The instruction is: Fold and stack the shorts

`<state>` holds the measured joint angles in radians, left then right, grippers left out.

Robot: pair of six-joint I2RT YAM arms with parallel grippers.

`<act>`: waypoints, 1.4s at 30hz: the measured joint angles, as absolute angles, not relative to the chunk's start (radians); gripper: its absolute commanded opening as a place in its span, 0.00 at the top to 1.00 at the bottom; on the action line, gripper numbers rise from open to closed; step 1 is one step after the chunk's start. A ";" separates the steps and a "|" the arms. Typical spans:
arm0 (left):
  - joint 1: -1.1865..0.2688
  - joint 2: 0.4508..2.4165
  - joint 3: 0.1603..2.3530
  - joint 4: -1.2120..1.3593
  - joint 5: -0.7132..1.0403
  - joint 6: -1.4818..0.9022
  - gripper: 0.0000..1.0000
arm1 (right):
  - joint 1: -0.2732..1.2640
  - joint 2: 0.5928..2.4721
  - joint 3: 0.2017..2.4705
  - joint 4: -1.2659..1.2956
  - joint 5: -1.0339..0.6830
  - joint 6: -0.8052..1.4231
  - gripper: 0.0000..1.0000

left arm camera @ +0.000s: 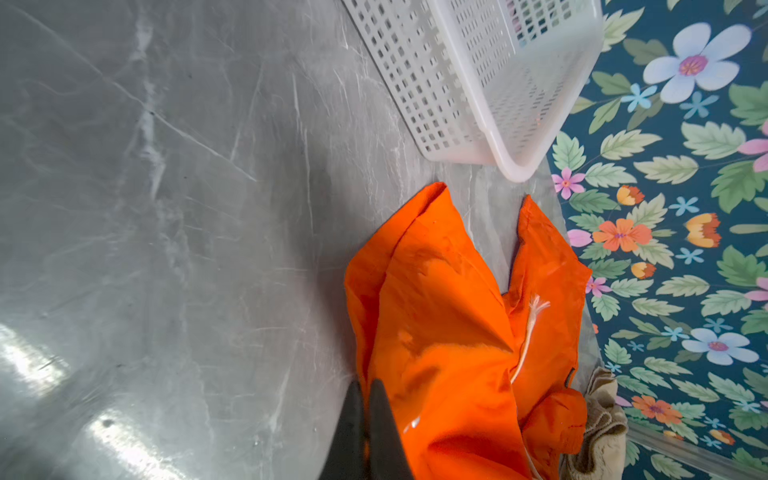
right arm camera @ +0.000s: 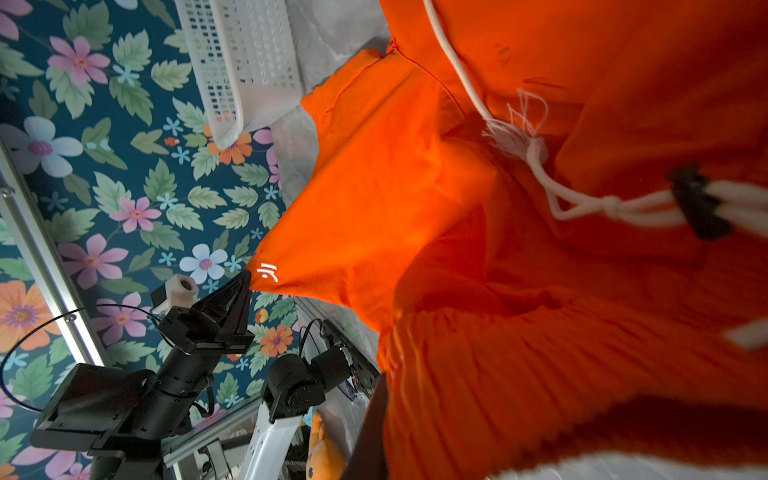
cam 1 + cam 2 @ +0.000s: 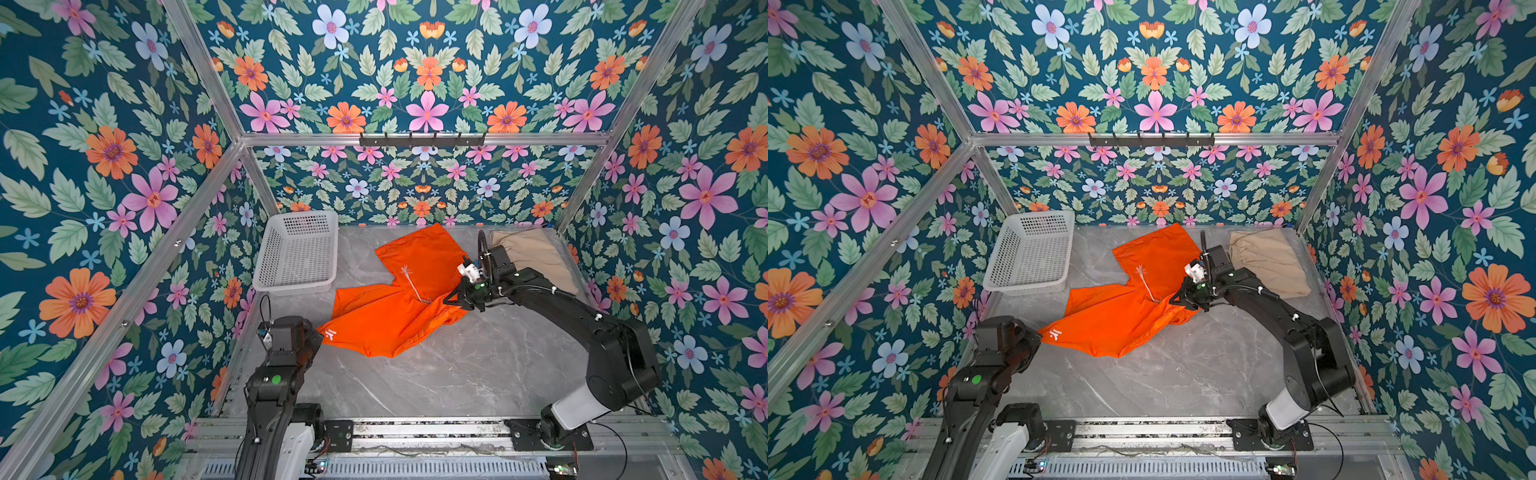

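Orange shorts within both closed jaws

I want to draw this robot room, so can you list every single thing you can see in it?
orange shorts: one pair, bright orange, spread across the middle of the table
drawstring: one, white, lying on the orange shorts
beige shorts: one pair, tan, far right corner of the table
basket: one, white plastic with holes, far left corner of the table
table: one, grey marble look, under everything
hook rail: one, black, on the back metal bar
walls: dark blue with flowers, all around
left fingers: one pair, black, shut on the orange shorts' corner by the white logo
right fingers: one pair, black, shut on the orange shorts' waistband
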<state>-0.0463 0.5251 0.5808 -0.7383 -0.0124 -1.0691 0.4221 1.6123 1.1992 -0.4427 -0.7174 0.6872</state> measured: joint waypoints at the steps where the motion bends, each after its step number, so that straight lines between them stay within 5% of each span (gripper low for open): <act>1: -0.046 0.507 0.582 -0.763 -0.023 -1.069 1.00 | 0.435 1.632 1.229 -0.439 -0.726 0.684 0.98; 8: -0.046 0.468 0.592 -0.866 -0.029 -1.074 1.00 | 0.426 1.592 1.221 -0.455 -0.744 0.651 0.98; 26: -0.047 0.682 0.781 -0.845 0.048 -0.851 1.00 | 0.338 1.032 0.515 -0.613 -0.696 0.837 0.97; 38: -0.052 0.906 1.000 -0.726 0.113 -0.634 1.00 | 0.324 0.754 0.672 -0.753 -0.589 0.891 0.98; 42: -0.053 0.947 1.065 -0.703 0.114 -0.608 1.00 | 0.277 0.825 0.822 -0.785 -0.554 0.868 0.98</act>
